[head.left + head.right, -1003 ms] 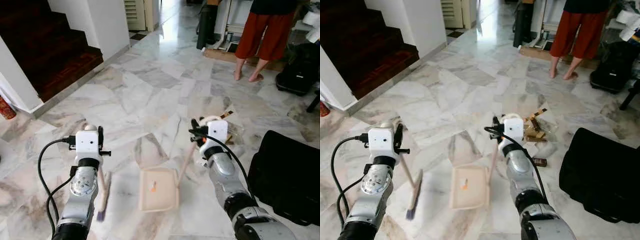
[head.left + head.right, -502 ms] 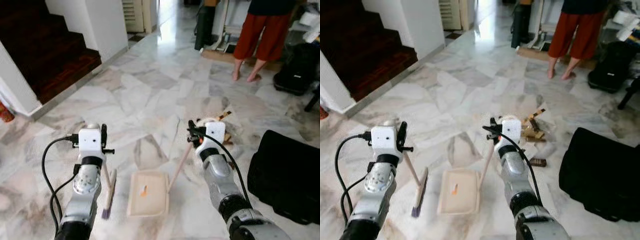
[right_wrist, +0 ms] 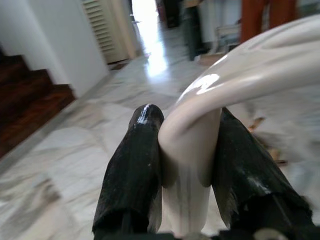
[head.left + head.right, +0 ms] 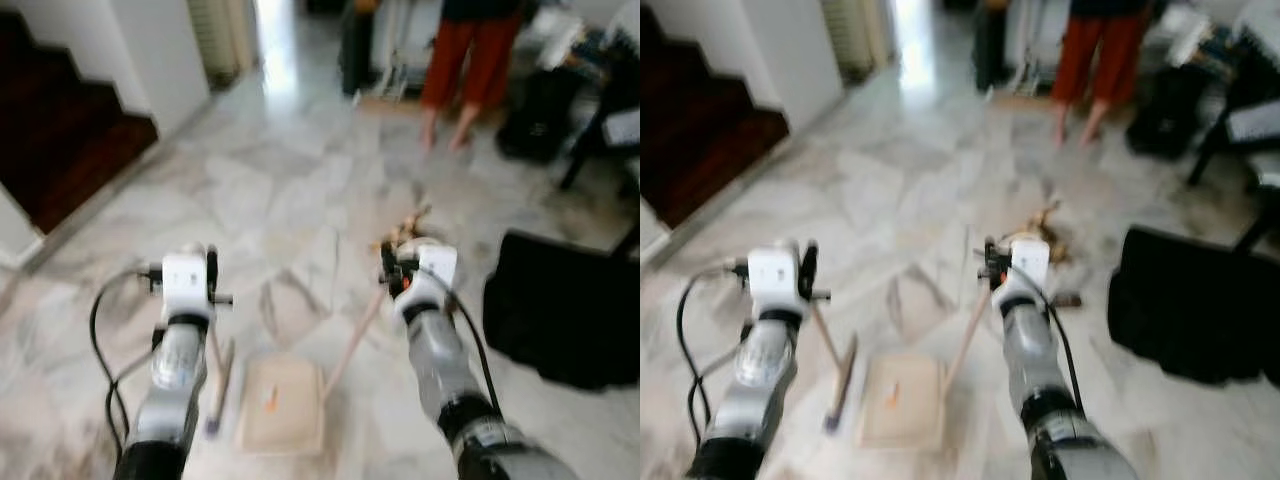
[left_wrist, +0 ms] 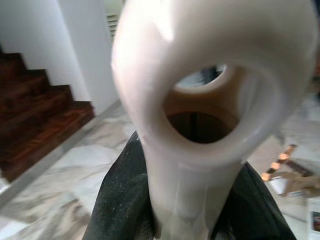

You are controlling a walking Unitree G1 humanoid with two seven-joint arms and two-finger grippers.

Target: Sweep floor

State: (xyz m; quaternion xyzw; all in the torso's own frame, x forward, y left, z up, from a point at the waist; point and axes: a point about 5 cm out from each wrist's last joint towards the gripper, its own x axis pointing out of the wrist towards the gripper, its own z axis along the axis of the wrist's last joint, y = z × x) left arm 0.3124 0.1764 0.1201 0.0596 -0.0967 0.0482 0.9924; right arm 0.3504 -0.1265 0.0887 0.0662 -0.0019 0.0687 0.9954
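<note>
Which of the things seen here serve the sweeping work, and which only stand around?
For the job:
- brush, held by the left gripper
- dustpan, its handle held by the right gripper
- litter on the marble floor

Standing around:
- black bag
- stairs
- a person's legs

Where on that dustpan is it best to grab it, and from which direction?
By the top end of its long handle, coming in level from where the robot stands. The pan lies flat and wide on the floor, too broad for two fingers, while the thin handle slants up toward the robot. The right claw is shut on it there now, one finger either side.
</note>
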